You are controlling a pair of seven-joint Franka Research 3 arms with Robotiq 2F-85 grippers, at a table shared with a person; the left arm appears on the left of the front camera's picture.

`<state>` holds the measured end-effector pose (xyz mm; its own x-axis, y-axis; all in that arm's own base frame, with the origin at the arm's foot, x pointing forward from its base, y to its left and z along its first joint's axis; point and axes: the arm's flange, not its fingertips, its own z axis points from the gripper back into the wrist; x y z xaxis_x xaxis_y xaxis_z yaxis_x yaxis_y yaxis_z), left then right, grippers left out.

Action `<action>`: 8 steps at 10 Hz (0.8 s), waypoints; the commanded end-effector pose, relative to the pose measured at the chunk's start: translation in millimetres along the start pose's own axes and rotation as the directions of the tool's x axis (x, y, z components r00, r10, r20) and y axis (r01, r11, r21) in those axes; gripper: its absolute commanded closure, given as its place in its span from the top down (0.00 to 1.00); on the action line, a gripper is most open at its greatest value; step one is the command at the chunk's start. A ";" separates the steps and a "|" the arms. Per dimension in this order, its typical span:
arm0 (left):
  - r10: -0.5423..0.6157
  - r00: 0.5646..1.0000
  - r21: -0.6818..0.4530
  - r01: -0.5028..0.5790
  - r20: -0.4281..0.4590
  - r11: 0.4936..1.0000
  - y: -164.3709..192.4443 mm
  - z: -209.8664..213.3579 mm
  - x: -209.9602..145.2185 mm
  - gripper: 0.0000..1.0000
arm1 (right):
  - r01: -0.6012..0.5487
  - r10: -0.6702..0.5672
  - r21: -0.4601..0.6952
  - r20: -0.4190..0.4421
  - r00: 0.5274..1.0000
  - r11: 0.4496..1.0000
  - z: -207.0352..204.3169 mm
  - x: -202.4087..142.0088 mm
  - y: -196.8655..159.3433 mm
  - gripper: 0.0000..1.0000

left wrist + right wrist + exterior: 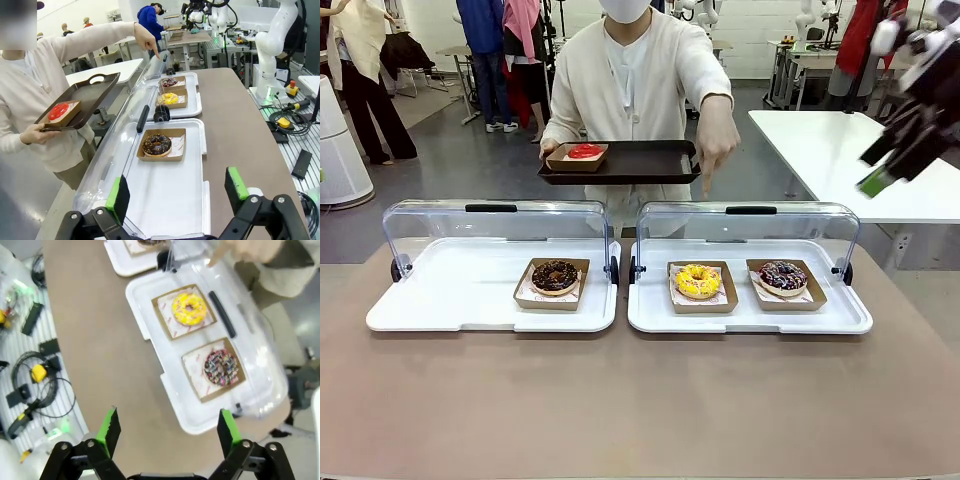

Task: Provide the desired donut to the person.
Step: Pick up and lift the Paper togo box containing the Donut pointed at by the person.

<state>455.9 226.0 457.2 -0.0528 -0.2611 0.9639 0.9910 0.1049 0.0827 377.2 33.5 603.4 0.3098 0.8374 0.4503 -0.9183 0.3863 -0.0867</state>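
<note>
Front, I see the person's hand pointing down toward the yellow donut, right gripper raised far right, left wrist, left gripper fingers wide and empty, yellow donut far ahead beyond the chocolate donut, right wrist, fingers spread wide, empty, yellow donut well ahead past the sprinkled donut

A white table stands on the grey floor.

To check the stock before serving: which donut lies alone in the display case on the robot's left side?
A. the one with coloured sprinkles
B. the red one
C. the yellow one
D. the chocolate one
D: the chocolate donut is the only one in the left case, while the yellow donut and the sprinkled donut share the right case.
</note>
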 end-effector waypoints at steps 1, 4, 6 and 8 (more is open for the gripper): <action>-0.001 1.000 0.001 0.001 0.012 1.000 0.9 1.8 2.2 1.00 | -0.038 0.037 -0.002 -0.030 0.999 0.999 -47.2 4.0 -9.5 1.00; -0.001 1.000 0.001 0.001 0.012 1.000 0.9 1.8 2.2 1.00 | -0.124 0.133 0.079 -0.113 0.985 0.989 -100.4 12.5 -6.1 1.00; -0.001 1.000 0.001 0.001 0.012 1.000 0.9 1.8 2.2 1.00 | -0.117 0.128 0.101 -0.105 0.986 0.988 -109.4 9.9 -6.5 1.00; -0.001 1.000 0.001 0.001 0.012 1.000 0.9 1.8 2.2 1.00 | -0.107 0.117 0.100 -0.109 0.987 0.989 -115.2 14.9 -3.9 1.00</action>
<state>455.9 226.0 457.2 -0.0527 -0.2610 0.9639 0.9910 0.1049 0.0826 414.4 81.5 508.0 0.2356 0.9086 0.3449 -0.9640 0.2635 -0.0357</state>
